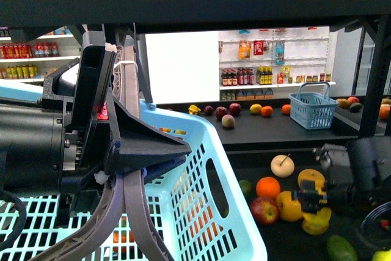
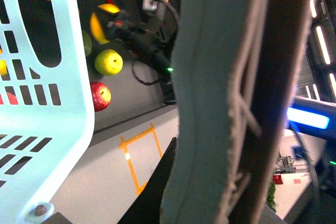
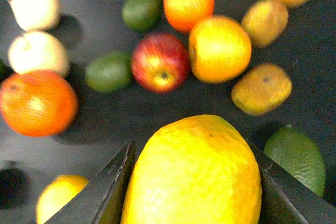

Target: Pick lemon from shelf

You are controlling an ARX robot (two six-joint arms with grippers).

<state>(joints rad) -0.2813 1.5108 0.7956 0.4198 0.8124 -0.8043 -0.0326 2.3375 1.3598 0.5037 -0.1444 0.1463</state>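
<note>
Right end effector (image 3: pixel 190 149) pinching big yellow dimpled lemon (image 3: pixel 197 182). I judge long axis runs along black fingers (image 3: pixel 113 184).

Lemon sits toward front right of lower tier of black metal shelf (image 1: pixel 269 132), over loose fruit.

Left end effector (image 1: pixel 143 163) looks clamped on grey basket handles (image 1: pixel 139 224).

Only wrist view shows pinch. Front and left wrist views show light-blue slotted basket (image 1: pixel 214 212) leftward.
</note>
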